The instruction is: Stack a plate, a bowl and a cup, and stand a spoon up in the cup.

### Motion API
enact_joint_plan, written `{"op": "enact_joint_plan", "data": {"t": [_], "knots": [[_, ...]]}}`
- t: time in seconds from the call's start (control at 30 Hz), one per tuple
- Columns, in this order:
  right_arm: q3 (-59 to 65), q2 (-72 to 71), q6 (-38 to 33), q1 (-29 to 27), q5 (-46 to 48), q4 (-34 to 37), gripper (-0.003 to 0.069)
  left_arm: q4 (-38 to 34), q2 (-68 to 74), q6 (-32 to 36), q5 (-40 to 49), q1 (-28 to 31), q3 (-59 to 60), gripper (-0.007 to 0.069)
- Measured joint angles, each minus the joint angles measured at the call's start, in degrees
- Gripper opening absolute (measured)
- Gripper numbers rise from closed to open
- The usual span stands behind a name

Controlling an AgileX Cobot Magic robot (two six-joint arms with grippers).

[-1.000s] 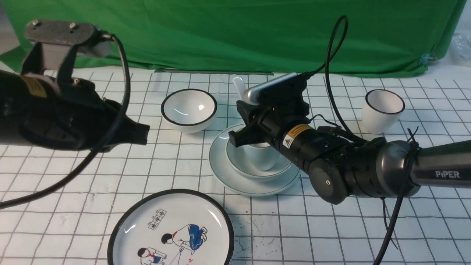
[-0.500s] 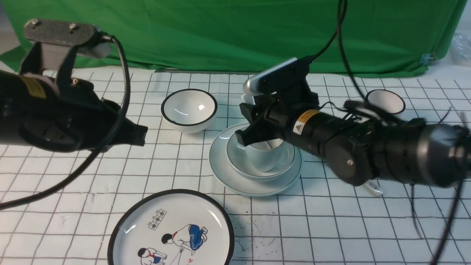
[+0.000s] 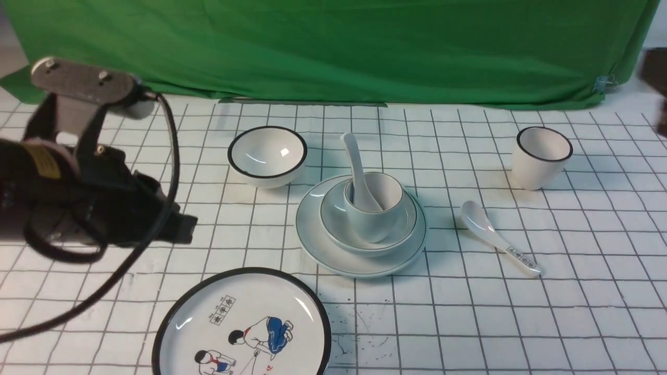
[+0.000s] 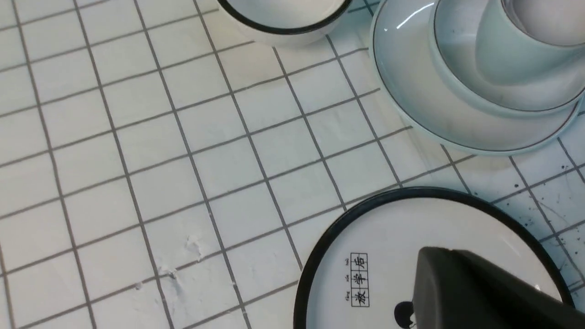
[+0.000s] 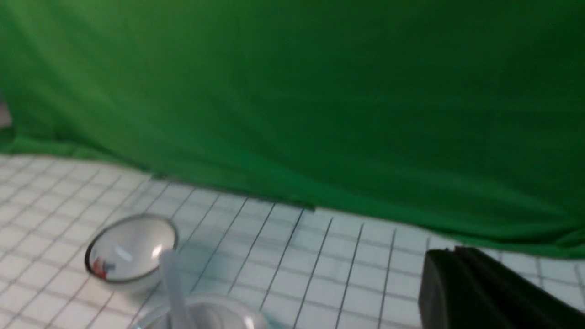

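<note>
The pale plate (image 3: 359,261) sits mid-table with the shallow bowl (image 3: 333,221) on it and the squat cup (image 3: 374,221) in the bowl. The plain white spoon (image 3: 357,169) stands in the cup, its handle leaning back and left. My left gripper (image 3: 190,228) is shut and empty, well left of the stack. In the left wrist view it (image 4: 434,256) hangs over the cartoon plate, with the stack's plate (image 4: 411,114), bowl (image 4: 457,82) and cup (image 4: 516,59) beyond. My right gripper (image 5: 443,260) is shut and empty, raised off to the right. The spoon handle (image 5: 173,283) shows blurred below it.
A black-rimmed bowl (image 3: 267,155) stands behind and left of the stack. A black-rimmed cup (image 3: 542,156) stands at the back right. A spoon with printed characters (image 3: 497,237) lies right of the stack. The cartoon plate (image 3: 242,325) lies at the front. A green cloth hangs behind.
My right gripper has let go of the spoon, which now stands in the cup, and the right arm has pulled away up and to the right. My left arm has dropped slightly.
</note>
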Motion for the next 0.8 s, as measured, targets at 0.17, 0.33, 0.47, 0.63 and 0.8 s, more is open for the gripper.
{"op": "enact_joint_plan", "data": {"t": [0.17, 0.33, 0.47, 0.63, 0.8], "knots": [[21.3, -21.7, 1.4, -0.6, -17.5, 0.0, 0.0026, -1.6, -10.0, 0.0, -7.0, 0.0, 9.7, 0.0001], [31.8, -33.5, 1.6, -0.6, -25.4, 0.0, 0.0074, -3.3, -21.9, -0.2, -10.1, 0.0, 16.7, 0.0001], [33.4, -37.2, 1.6, -0.6, -26.4, 0.0, 0.0148, -4.3, -30.9, -0.8, -12.1, 0.0, 20.0, 0.0001], [33.5, -37.5, 1.6, -0.6, -26.6, 0.0, 0.0225, -4.4, -38.7, -1.3, -13.7, 0.0, 21.8, 0.0001], [33.5, -37.5, 1.6, -0.6, -26.6, 0.0, 0.0235, -4.4, -40.7, -1.3, -14.2, 0.0, 21.8, 0.0001]]}}
